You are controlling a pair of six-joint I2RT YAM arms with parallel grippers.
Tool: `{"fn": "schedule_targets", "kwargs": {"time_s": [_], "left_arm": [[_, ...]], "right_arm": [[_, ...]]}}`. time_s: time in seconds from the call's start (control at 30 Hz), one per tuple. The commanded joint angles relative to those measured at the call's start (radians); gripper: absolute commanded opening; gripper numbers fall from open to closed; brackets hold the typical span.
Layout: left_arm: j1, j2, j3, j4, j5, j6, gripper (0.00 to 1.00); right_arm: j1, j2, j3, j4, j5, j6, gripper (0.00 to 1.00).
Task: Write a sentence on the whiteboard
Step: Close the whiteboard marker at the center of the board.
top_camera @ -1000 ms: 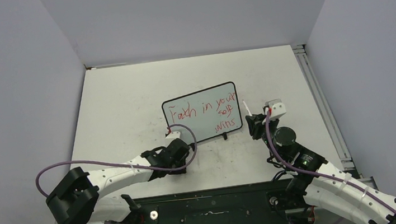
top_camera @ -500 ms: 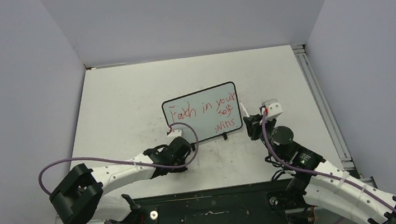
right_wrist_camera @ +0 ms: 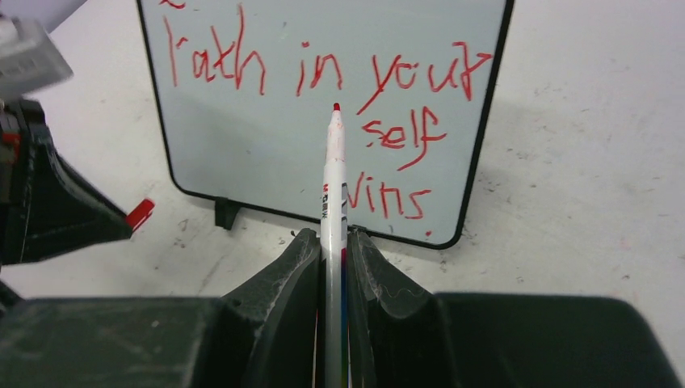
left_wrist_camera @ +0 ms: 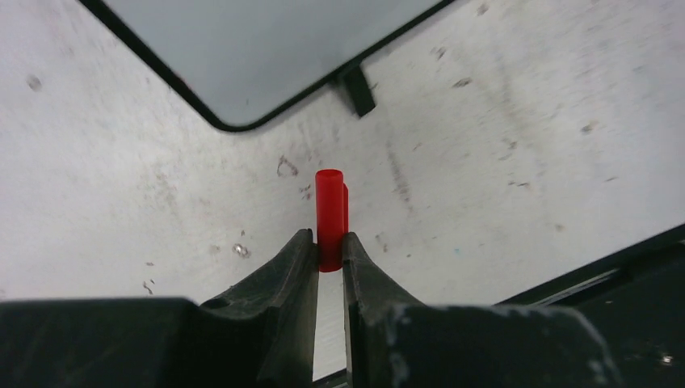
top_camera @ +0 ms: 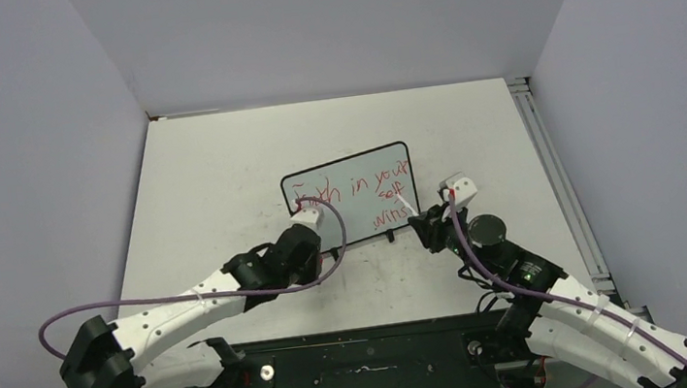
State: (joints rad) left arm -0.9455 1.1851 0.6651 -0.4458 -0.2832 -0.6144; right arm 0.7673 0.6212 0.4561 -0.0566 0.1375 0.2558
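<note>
The whiteboard (top_camera: 346,179) stands at mid-table on small black feet, and the sentence (top_camera: 354,193) runs across it in red slanting lines. In the right wrist view the whiteboard (right_wrist_camera: 266,137) faces me, with the sentence (right_wrist_camera: 323,77) reading "Faith in your self wins". My right gripper (right_wrist_camera: 331,241) is shut on a white marker (right_wrist_camera: 332,174), whose red tip points at the board's middle. My left gripper (left_wrist_camera: 327,242) is shut on a small red cap (left_wrist_camera: 329,202), just off the whiteboard's (left_wrist_camera: 258,48) lower left corner. From the right wrist, the cap (right_wrist_camera: 139,214) shows at the left.
A metal rail (top_camera: 551,161) runs along the table's right edge. Grey walls close in the back and both sides. The black base plate (top_camera: 369,367) lies at the near edge, with purple cables looping off both arms. The tabletop (top_camera: 220,169) is scuffed.
My left gripper has closed on the red cap and moved up toward the board's lower left corner. My right gripper has shifted left with the marker, closer to the board.
</note>
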Motion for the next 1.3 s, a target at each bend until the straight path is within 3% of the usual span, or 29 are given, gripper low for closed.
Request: {"fn": "schedule_targets", "kwargs": {"time_s": [0.0,0.2,0.33,0.67,0.93,1.27], "left_arm": [[0.034,-0.117,0.141,-0.024,0.026,0.248,0.0],[0.141,-0.186,0.176,0.007,0.262,0.58,0.0],[0.143,-0.245,0.143,0.036,0.417,0.72,0.0],[0.008,-0.386,0.052,0.086,0.504,0.779,0.0],[-0.073,-0.387,0.045,0.089,0.543,0.79,0.0],[-0.118,-0.406,0.03,0.092,0.538,0.814,0.0]], "right_arm": [[0.006,0.04,0.111,-0.069,-0.167,0.06,0.05],[0.005,0.153,0.24,-0.189,-0.351,0.042,0.05],[0.003,0.219,0.335,-0.294,-0.524,0.025,0.05],[-0.028,0.302,0.447,-0.493,-0.874,0.033,0.05],[-0.027,0.343,0.495,-0.586,-0.979,0.025,0.05],[-0.028,0.362,0.522,-0.672,-0.984,-0.012,0.05]]}}
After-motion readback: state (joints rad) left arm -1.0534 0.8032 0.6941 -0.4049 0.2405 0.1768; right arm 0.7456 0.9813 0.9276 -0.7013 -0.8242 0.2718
